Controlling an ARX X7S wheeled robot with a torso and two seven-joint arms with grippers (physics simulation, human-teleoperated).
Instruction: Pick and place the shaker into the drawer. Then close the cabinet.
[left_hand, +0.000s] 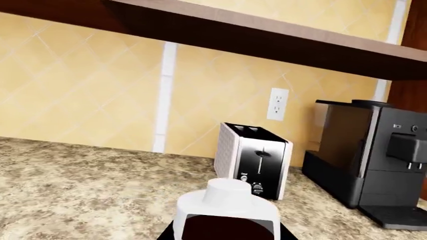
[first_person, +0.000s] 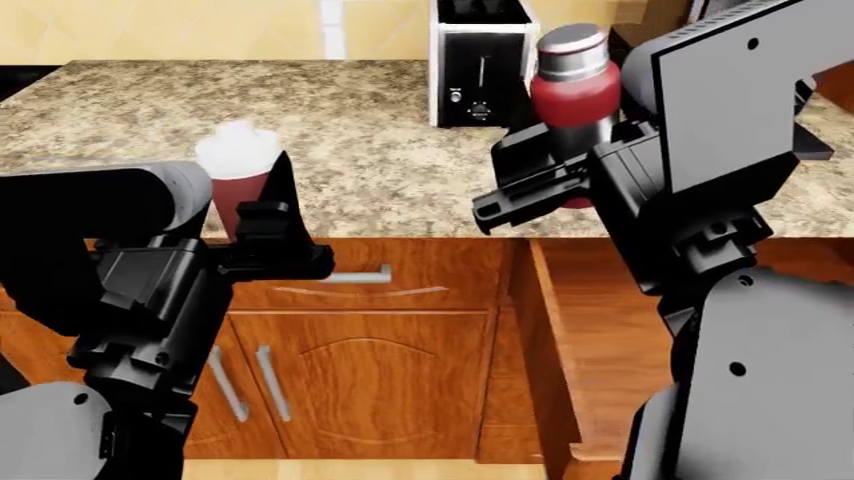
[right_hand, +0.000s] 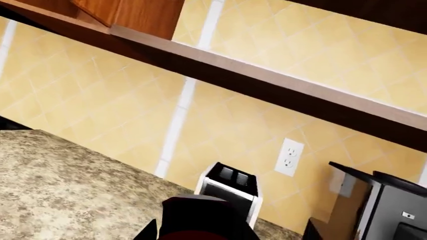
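The shaker (first_person: 574, 95), red with a silver cap, stands upright between the fingers of my right gripper (first_person: 527, 185), over the counter's front part by the toaster. Its base is hidden, so I cannot tell if it touches the counter. In the right wrist view it is the dark shape (right_hand: 200, 215) filling the right gripper (right_hand: 203, 232). The drawer (first_person: 545, 320) is pulled open below, in the reddish-brown cabinet (first_person: 360, 370). My left gripper (first_person: 254, 200) is shut on a white-capped dark red jar (first_person: 238, 160) at the counter's front edge; the jar (left_hand: 227, 200) fills that gripper (left_hand: 227, 232).
A toaster (first_person: 478, 60) stands at the back of the granite counter (first_person: 134, 100); it also shows in the wrist views (left_hand: 253, 160) (right_hand: 230, 187). A black coffee machine (left_hand: 373, 160) stands to its right. An upper cabinet shelf (left_hand: 267, 40) hangs overhead. A closed drawer front (first_person: 354, 275) lies left of the open drawer.
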